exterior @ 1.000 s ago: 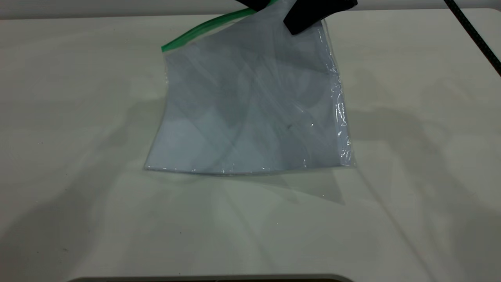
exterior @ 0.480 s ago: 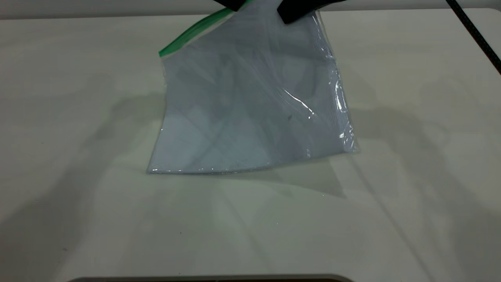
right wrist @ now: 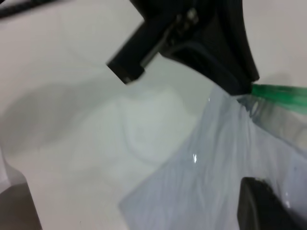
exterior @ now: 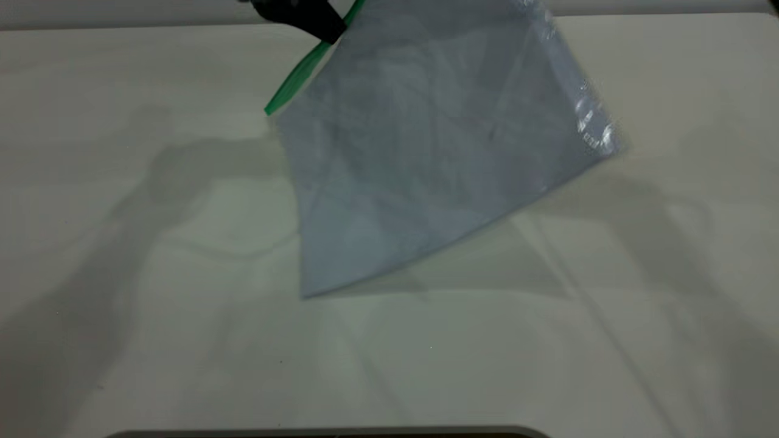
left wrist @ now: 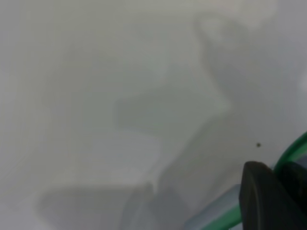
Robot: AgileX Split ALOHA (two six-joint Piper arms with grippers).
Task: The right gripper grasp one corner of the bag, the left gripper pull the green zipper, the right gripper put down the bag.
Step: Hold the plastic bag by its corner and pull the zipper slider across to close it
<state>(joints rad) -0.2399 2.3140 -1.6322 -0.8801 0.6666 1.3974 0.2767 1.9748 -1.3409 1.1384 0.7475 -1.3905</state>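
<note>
The bag (exterior: pixel 426 152), a clear blue-grey pouch, hangs tilted above the table, with only its lowest corner near the surface. The green zipper (exterior: pixel 298 76) runs up its left edge. My left gripper (exterior: pixel 313 24) is shut on the green zipper high up, and the strip passes between its black fingers in the left wrist view (left wrist: pixel 280 170). My right gripper is out of the exterior view, above the frame. In the right wrist view my right gripper (right wrist: pixel 254 191) shows one black finger lying on the bag (right wrist: pixel 201 187), and it holds the bag's top corner. The left gripper (right wrist: pixel 201 38) and the green strip (right wrist: pixel 283 94) show beyond it.
The white table (exterior: pixel 122 274) lies under the bag, with arm and bag shadows across it. Its front edge has a dark cut-out (exterior: pixel 328 433). The table's far edge (exterior: pixel 122 25) runs along the top of the exterior view.
The bag rose and swung right, and its bottom edge tilted up at the right. The left gripper slid left and down along the green zipper. The right gripper went up out of the exterior view.
</note>
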